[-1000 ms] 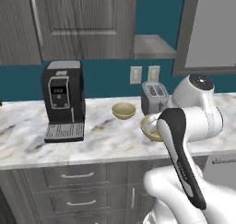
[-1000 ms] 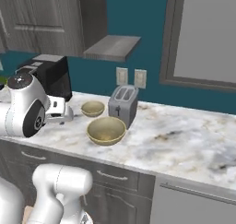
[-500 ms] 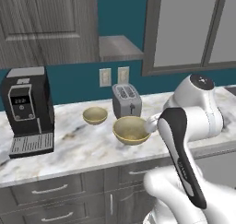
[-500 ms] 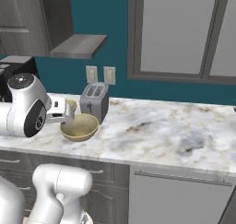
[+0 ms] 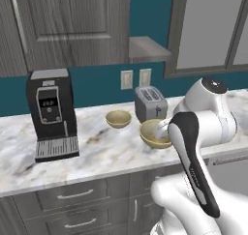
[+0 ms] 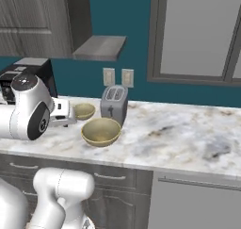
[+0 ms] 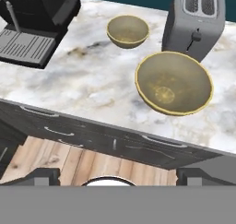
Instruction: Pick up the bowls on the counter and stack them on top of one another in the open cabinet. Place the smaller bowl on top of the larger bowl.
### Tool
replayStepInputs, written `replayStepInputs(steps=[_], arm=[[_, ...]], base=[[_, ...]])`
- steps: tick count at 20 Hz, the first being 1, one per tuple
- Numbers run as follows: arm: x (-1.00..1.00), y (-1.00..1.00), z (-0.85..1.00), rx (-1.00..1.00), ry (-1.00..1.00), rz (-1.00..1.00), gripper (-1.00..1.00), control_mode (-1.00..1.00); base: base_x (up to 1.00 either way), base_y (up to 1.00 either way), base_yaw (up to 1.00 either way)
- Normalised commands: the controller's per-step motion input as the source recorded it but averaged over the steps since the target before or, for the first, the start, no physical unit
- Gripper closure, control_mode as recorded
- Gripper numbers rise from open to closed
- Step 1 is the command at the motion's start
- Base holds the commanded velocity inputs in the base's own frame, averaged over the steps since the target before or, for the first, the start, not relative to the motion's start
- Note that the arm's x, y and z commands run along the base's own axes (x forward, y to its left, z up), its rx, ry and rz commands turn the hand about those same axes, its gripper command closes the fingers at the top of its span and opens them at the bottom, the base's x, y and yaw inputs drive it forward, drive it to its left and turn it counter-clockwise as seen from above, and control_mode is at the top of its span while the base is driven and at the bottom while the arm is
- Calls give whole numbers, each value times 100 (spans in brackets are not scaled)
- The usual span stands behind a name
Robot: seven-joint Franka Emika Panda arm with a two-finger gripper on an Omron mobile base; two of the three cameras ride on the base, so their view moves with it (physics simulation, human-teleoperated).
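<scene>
Two olive-yellow bowls stand on the marble counter (image 5: 97,152) (image 6: 179,134) (image 7: 83,85). The smaller bowl (image 5: 118,118) (image 6: 84,110) (image 7: 127,31) sits farther back, to the left of a toaster. The larger bowl (image 5: 151,135) (image 6: 100,131) (image 7: 174,82) is in front of the toaster, and my arm partly covers it in the left base view. My gripper (image 7: 118,176) is open and holds nothing. It hangs over the counter's front edge, short of both bowls. The open cabinet (image 5: 147,48) (image 6: 100,47) is on the wall above the bowls.
A black coffee machine (image 5: 51,113) (image 6: 26,75) (image 7: 37,15) stands at the counter's left. The grey toaster (image 5: 150,102) (image 6: 114,103) (image 7: 198,15) sits against the wall behind the larger bowl. A door-fronted cabinet (image 5: 68,26) hangs left of the open one. Grey drawers (image 7: 92,135) lie below the counter.
Both base views have shifted sideways, so the camera has moved with the base. The bowls keep their places on the counter, and the gripper has stayed open.
</scene>
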Motion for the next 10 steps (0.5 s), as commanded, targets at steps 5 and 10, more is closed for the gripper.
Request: replayStepInputs(steps=[5, 10], arm=[[0, 0, 0, 0, 0, 0, -100, 100], [0, 0, 0, 0, 0, 0, -100, 100]], base=[[0, 31, 0], [27, 5, -1]])
